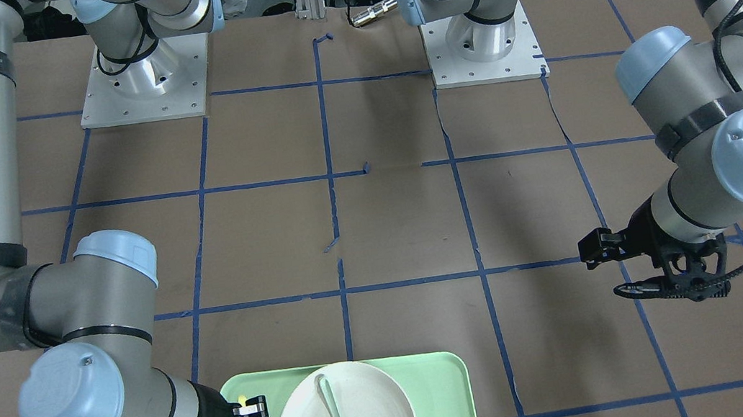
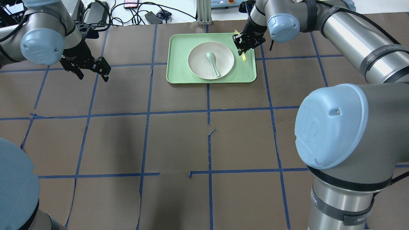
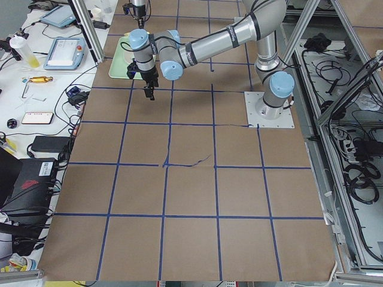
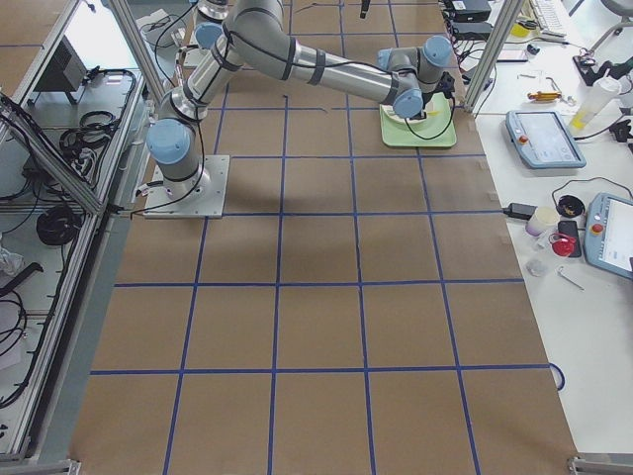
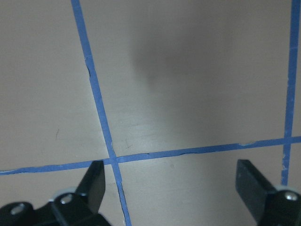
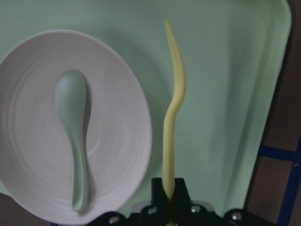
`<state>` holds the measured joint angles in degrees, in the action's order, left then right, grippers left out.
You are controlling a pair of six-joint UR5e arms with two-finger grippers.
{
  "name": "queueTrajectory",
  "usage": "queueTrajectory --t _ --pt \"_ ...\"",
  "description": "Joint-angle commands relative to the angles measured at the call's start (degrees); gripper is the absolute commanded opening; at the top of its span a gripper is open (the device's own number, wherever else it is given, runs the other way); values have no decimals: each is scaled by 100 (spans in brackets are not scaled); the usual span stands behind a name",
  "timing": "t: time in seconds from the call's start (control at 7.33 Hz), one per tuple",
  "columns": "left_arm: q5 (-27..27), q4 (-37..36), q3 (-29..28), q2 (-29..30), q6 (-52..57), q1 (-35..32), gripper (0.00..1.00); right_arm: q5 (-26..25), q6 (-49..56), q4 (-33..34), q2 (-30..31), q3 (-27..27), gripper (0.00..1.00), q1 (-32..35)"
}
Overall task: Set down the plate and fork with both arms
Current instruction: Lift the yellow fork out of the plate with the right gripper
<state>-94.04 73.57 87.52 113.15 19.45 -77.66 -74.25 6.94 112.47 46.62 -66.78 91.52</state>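
Brown paper-covered table (image 2: 179,143) – blue tape grid (image 2: 179,112), white side bench (image 4: 603,327) – strewn cables (image 2: 135,12)

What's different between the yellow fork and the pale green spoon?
The fork is bright yellow; the spoon is pale grey-green. The spoon lies free inside the plate; the fork is beside the plate, over the tray. The fork is pinched at one end by the jaws of the right gripper; nothing touches the spoon. Both are slim and of similar length.

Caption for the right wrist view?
Right pincer grips the fork over the tray, beside the plate holding a spoon.
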Motion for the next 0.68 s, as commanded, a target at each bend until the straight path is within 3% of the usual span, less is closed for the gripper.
queueTrajectory --t 0.0,0.27,0.41,0.55 --pt "0 -9 81 -39 -12 -4 100 558 -209 20 -187 -81 0 -55" --pt "0 -27 81 -4 6 -4 100 526 -210 29 -310 -116 0 -55" --pt "0 -53 99 -30 -12 -4 100 465 -184 64 -329 -125 10 -64" --pt "-18 -53 134 -126 -12 -4 100 73 -201 108 -329 -142 18 -64"
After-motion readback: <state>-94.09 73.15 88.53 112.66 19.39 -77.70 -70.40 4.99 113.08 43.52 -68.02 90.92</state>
